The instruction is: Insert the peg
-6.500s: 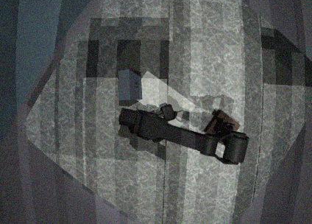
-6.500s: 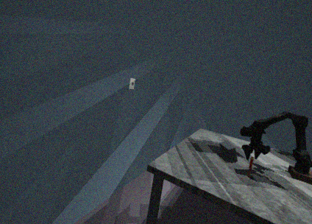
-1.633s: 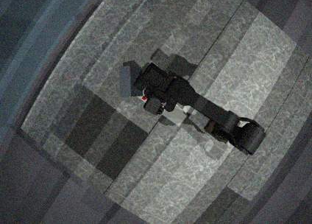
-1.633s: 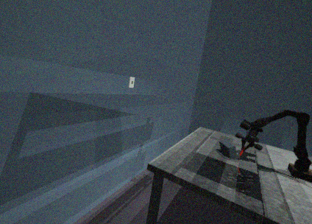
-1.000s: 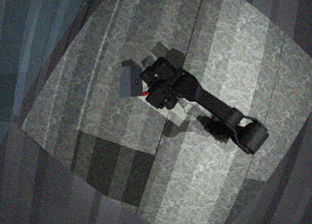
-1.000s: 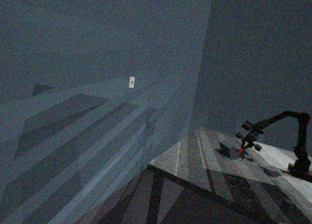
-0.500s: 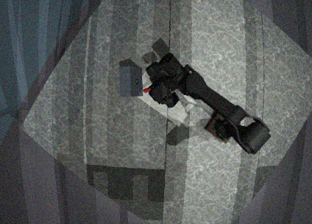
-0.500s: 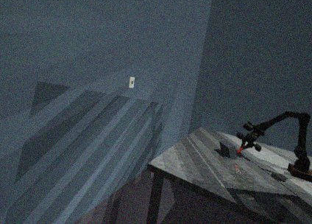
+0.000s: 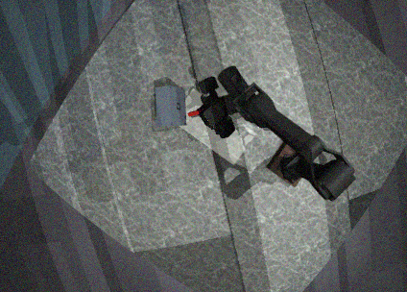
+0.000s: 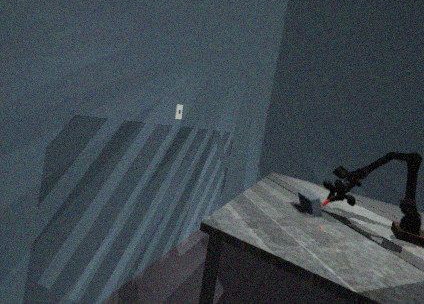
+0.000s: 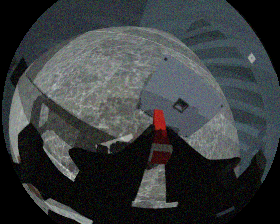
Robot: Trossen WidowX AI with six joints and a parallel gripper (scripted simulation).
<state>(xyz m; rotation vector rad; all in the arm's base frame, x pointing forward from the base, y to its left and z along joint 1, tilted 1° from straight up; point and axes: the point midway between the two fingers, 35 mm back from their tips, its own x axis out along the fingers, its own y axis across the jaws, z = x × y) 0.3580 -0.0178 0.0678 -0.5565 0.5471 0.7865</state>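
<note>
Gripper [image 9: 201, 112] clenched on the red peg [image 9: 193, 113], lifted off the marbled table [image 9: 144, 196], free end aimed toward 9 o'clock in the top view at the sloped grey panel [image 9: 168, 105]. Peg tip just beside the panel's right edge, close to the small dark hole [image 11: 181, 105] in its face, not yet in it; from the wrist view, peg [image 11: 160, 136] rising toward 12 o'clock between the dark fingers, hole between 2 and 3 o'clock from the tip. Arm [image 9: 283, 126] stretching from its base [image 9: 280, 162] at 4 o'clock.
</note>
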